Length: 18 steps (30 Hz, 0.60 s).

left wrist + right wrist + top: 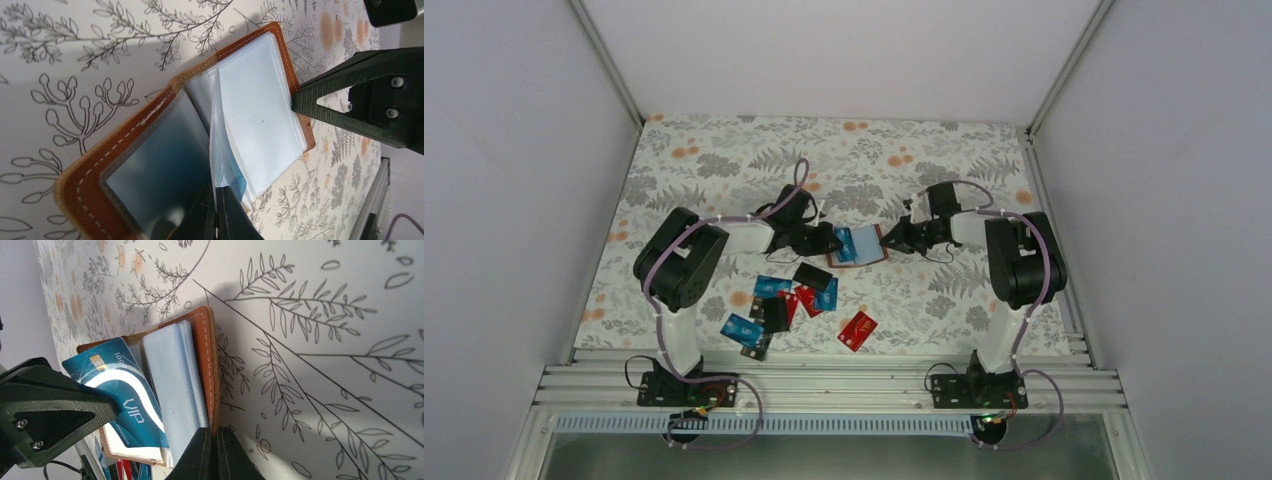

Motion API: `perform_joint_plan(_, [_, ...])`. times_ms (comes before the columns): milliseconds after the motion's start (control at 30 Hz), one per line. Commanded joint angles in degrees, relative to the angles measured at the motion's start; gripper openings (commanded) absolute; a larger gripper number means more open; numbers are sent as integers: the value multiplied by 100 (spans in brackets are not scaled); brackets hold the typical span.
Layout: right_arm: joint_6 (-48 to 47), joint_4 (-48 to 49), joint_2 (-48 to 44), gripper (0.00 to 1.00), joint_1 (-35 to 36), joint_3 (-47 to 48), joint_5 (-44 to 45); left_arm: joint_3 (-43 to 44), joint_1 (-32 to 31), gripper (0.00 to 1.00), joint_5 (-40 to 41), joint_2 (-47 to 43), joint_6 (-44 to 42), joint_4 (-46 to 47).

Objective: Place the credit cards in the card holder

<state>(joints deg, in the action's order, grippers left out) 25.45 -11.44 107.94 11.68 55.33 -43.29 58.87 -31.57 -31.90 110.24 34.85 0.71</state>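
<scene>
Left hand [216, 201] pinching blue card [125, 400] — "VIP", "logo" legible

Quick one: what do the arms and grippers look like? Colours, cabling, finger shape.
The left arm and right arm have white links, bulky black joint housings and black bases; a mauve cable loops along each. The left gripper and right gripper are black, with wedge-shaped fingers fastened by small silver screws.

An open brown card holder [211, 355] lies on a floral tablecloth [325, 390]. The left gripper [107, 407] holds a blue VIP card [125, 390] against it; the right gripper [216, 432] pinches its right cover.
</scene>
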Motion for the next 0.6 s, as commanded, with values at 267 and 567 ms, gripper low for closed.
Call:
perform_joint_plan(267, [156,243,36,4,47,-378,-48,-583,159,2,-944,151,1158,557])
perform_joint_plan(567, [240,316,-35,4,53,-488,-22,-693,181,2,-970,219,1730,912])
